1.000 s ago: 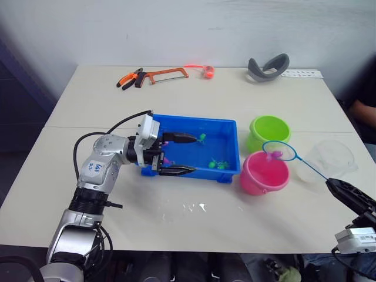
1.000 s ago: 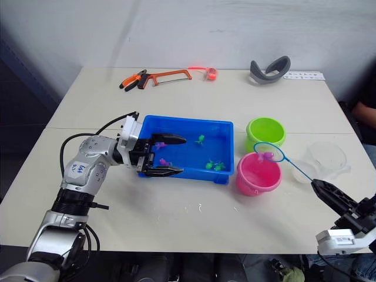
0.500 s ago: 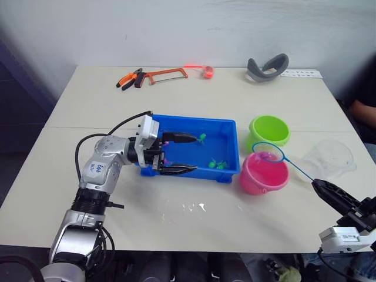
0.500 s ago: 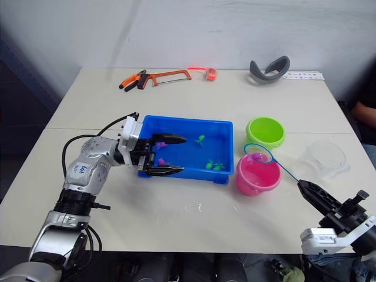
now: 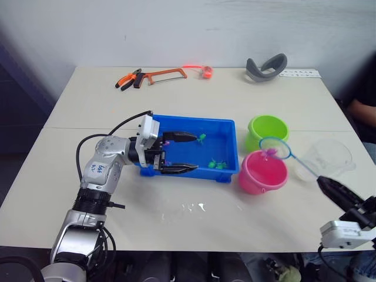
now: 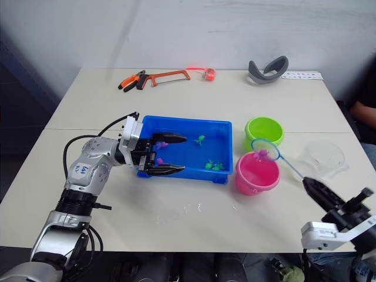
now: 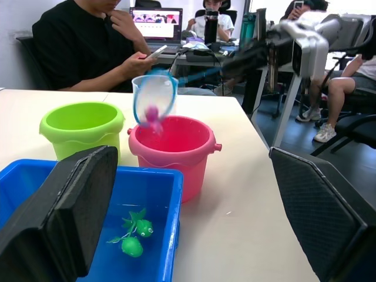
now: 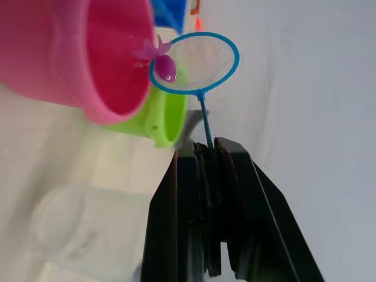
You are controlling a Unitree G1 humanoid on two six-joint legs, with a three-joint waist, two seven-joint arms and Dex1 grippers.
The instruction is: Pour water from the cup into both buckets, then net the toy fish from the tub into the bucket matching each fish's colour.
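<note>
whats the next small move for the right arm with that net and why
Probably tip the net so the pink fish drops into the pink bucket. The right gripper is shut on the net's handle, the hoop hangs above the pink bucket's rim, and the fish sits at the hoop's edge, matching that bucket's colour.

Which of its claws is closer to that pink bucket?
The right gripper, just beyond the pink bucket and holding the net over it. The left gripper is farther, at the blue tub.
</note>
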